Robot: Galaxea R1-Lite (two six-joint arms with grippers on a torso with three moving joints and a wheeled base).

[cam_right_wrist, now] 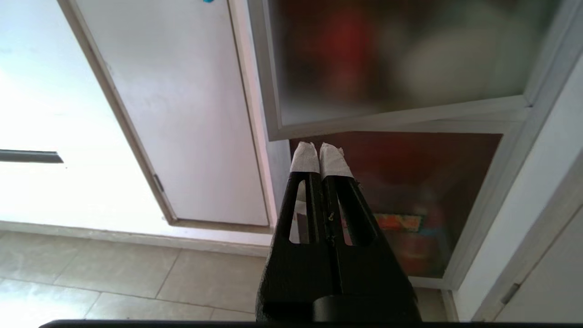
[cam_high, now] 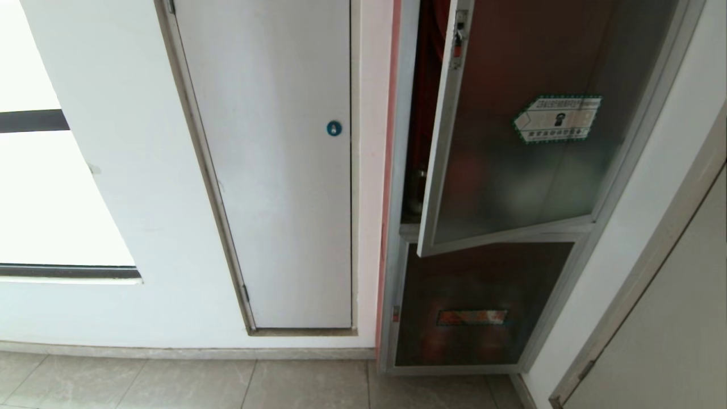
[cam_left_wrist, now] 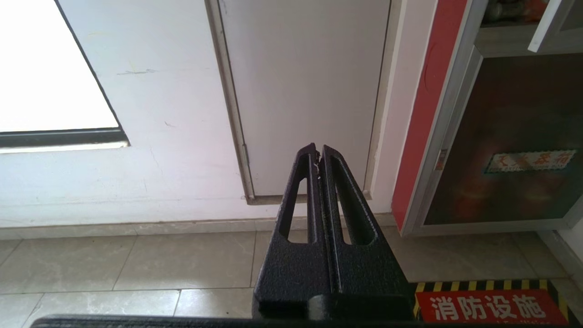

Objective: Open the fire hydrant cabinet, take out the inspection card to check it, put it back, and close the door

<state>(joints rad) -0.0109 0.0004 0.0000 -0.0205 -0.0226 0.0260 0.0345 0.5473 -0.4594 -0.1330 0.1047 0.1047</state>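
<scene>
The fire hydrant cabinet (cam_high: 410,142) stands in the wall on the right, silver-framed with a red inside showing through a narrow gap. Its door (cam_high: 528,187), dark tinted glass with a green-bordered white sticker (cam_high: 559,118) and a small red latch (cam_high: 458,48), hangs ajar, its free edge swung out a little. My right gripper (cam_right_wrist: 319,150) is shut with nothing held, its taped tips low, just under the door's (cam_right_wrist: 401,68) bottom corner. My left gripper (cam_left_wrist: 317,152) is shut and empty, low over the floor. The inspection card is hidden. Neither arm shows in the head view.
A plain white door (cam_high: 272,170) with a blue round lock (cam_high: 334,128) is left of the cabinet. Below the ajar door is a smaller glass door (cam_high: 483,307) with a red label strip (cam_high: 471,317). A red and yellow-striped floor marking (cam_left_wrist: 492,305) lies on the tiled floor (cam_high: 170,383).
</scene>
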